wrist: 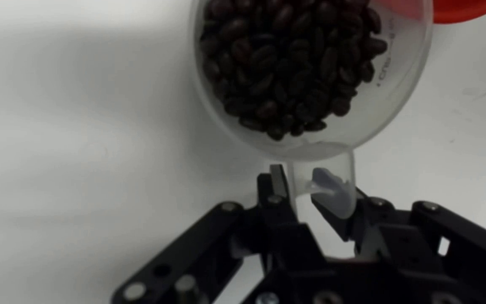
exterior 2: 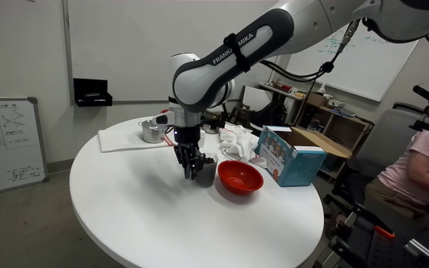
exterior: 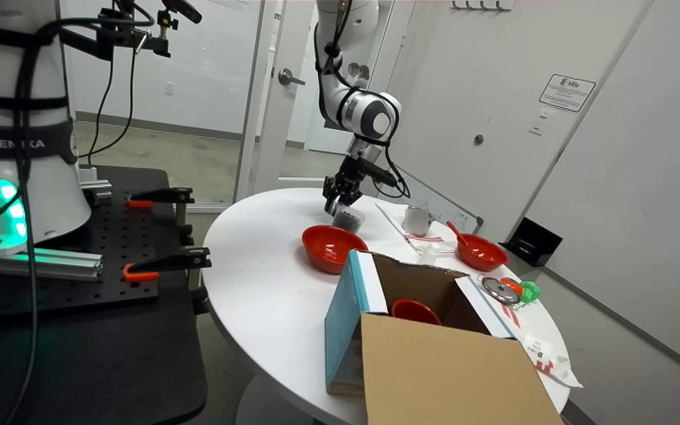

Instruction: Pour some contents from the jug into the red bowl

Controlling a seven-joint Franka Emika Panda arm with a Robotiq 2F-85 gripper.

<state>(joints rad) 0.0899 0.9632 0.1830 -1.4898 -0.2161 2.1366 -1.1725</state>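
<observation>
In the wrist view, find the pincer (wrist: pixel 300 177) at lower centre, closed down to handle width: apparently gripping the clear handle (wrist: pixel 339 162), fingers (wrist: pixel 273 188) to either side.

See the measuring jug (exterior 2: pixel 207 174) just up-frame from the fingertips, loaded with coffee beans (wrist: pixel 293 63). In an exterior view, read its long axis as near upright. Cannot tell contact with the table (exterior 2: pixel 199 223) from a slight hover.

Key relation: mark the red bowl (exterior 2: pixel 240 177) just beside the jug, on the far side from the pincer; left to right across mid-frame: pincer, jug, bowl. From the wrist, place the bowl in the upper right corner, off to one side of the handle-to-jug line.

Judge the grasp made, the pour not yet; no beans visible in the bowl. Expect to need a lift above the bowl's near rim, a short shift toward it, then a tip. Watch for knocking the rim and scattering beans between.

Mind, in an exterior view, the blue cardboard box (exterior 2: pixel 296 169) near the bowl's right, crumpled white cloth (exterior 2: pixel 238 143) above. Judge lower left roomier, table edge well apart.
</observation>
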